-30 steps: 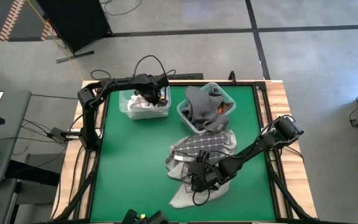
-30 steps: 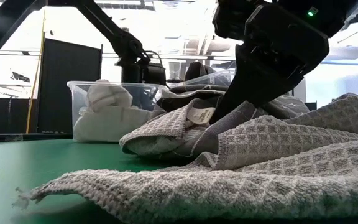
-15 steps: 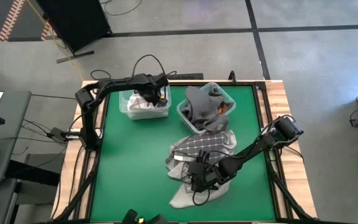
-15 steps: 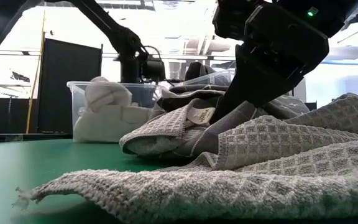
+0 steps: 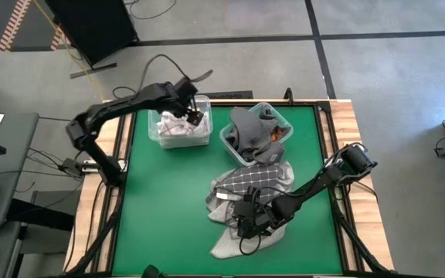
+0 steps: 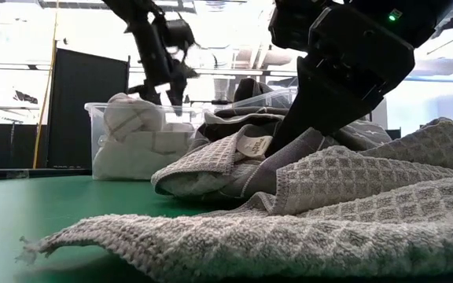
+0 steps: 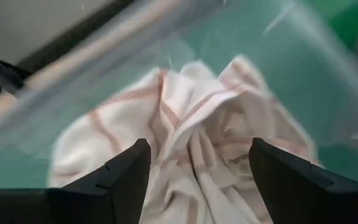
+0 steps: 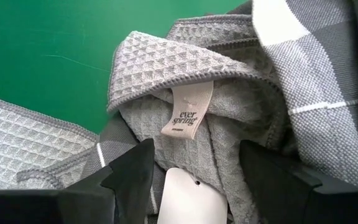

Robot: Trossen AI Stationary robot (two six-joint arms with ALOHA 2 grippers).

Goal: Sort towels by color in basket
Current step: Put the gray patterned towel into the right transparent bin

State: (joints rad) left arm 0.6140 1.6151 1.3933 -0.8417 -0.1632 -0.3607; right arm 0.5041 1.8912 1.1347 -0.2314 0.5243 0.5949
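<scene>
A white towel with red stripes (image 7: 191,118) lies crumpled in the clear left bin (image 5: 159,140). My left gripper (image 7: 197,146) hangs open above it, clear of the cloth. The right bin (image 5: 226,144) holds dark grey towels (image 5: 247,127) and a bit of orange (image 5: 281,133). On the green table, a checked towel (image 5: 258,177) and a light grey waffle towel (image 8: 166,68) lie in a pile. My right gripper (image 8: 196,144) stands open, low over the waffle towel's labelled fold. My right gripper comes slanting down at the waffle towel's folded edge (image 8: 185,93) by its label, one finger on either side of a white tag. Whether the fingertips touch the cloth I cannot tell.
More light grey waffle cloth (image 5: 229,243) spreads toward the table's near edge. Bare green table (image 5: 161,201) lies left of the pile. The two bins stand side by side at the far edge. A dark panel (image 6: 89,110) stands beyond the table.
My left gripper has risen out of the left bin and tipped less steeply, letting go of the white towel. The towel has settled back into the bin. My right gripper has kept still.
</scene>
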